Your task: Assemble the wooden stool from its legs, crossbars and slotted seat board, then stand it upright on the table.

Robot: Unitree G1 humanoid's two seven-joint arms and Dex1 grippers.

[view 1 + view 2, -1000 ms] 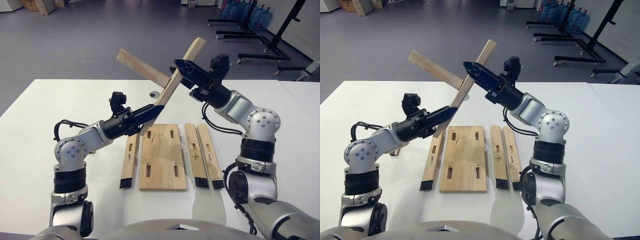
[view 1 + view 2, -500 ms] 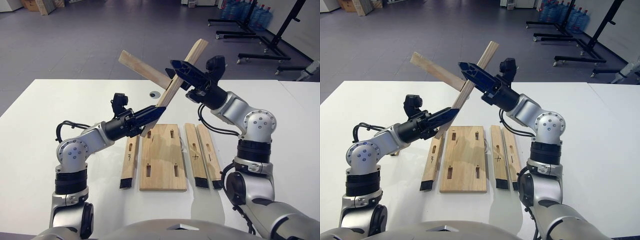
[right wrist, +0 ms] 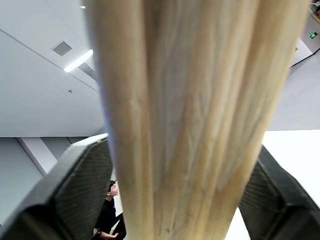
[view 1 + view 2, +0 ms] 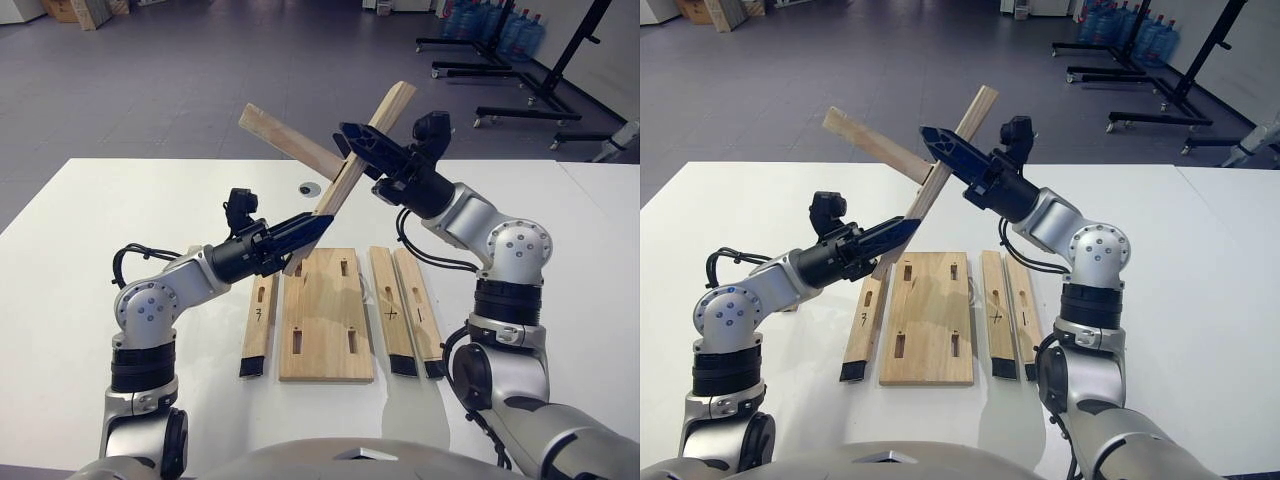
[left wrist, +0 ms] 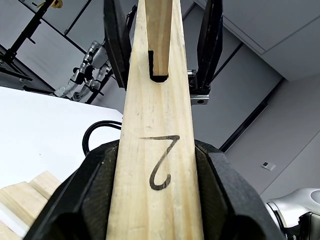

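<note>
Flat on the white table [image 4: 80,230] lies the seat board [image 4: 325,315], a pale rectangular plank with small oblong slots cut through it. That's our marker.

Above its far left corner, the left gripper [image 4: 300,232] has its dark jaws pinched on the lower end of a leg [image 4: 362,150]. It's a long, flat, light-grained slat rising at a slant up and away over the board's far edge.

A crossbar [image 4: 285,138], the same pale wood, juts out leftward from the leg. Its end sits in the leg's narrow slot.

The right gripper [image 4: 365,145] is at that joint, high above the far edge. Whether its jaws clamp the wood, I cannot tell.

A spare leg [image 4: 259,325] lies just left of the board. Two more legs [image 4: 388,310] [image 4: 420,312] lie side by side just right of it, all slotted and dark-capped at the near end.
</note>
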